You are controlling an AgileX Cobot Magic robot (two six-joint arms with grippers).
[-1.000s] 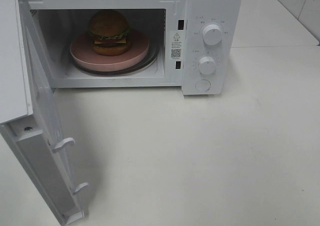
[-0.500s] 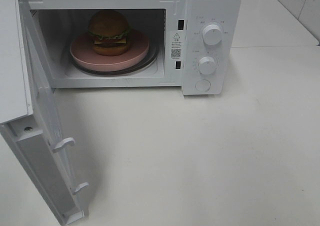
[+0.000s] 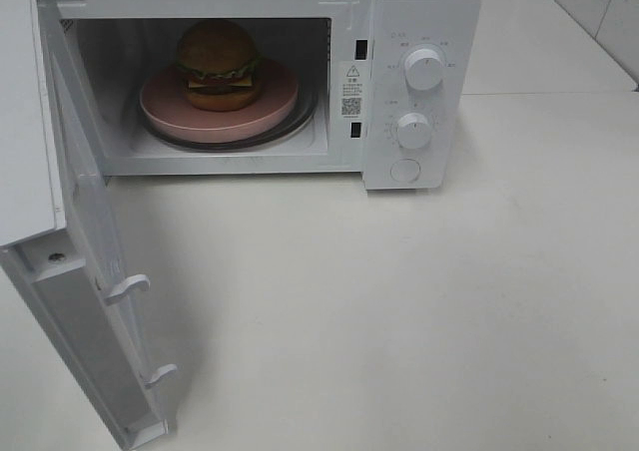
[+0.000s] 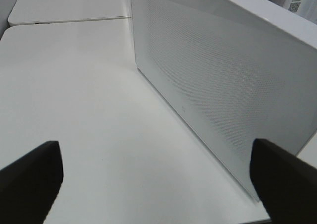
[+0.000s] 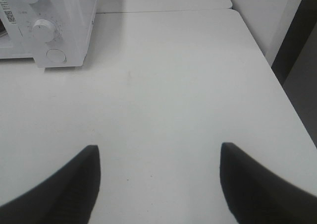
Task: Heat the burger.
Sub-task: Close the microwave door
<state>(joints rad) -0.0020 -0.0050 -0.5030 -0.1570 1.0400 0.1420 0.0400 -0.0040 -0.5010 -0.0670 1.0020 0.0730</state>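
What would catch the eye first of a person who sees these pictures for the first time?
First the burger, which sits on a round pink plate inside the white microwave at the back of the white table. Next the microwave's door, which stands wide open and reaches toward the front left of the high view.

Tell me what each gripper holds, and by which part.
Nothing. The left gripper and right gripper are open and empty; the burger sits on the plate in the microwave.
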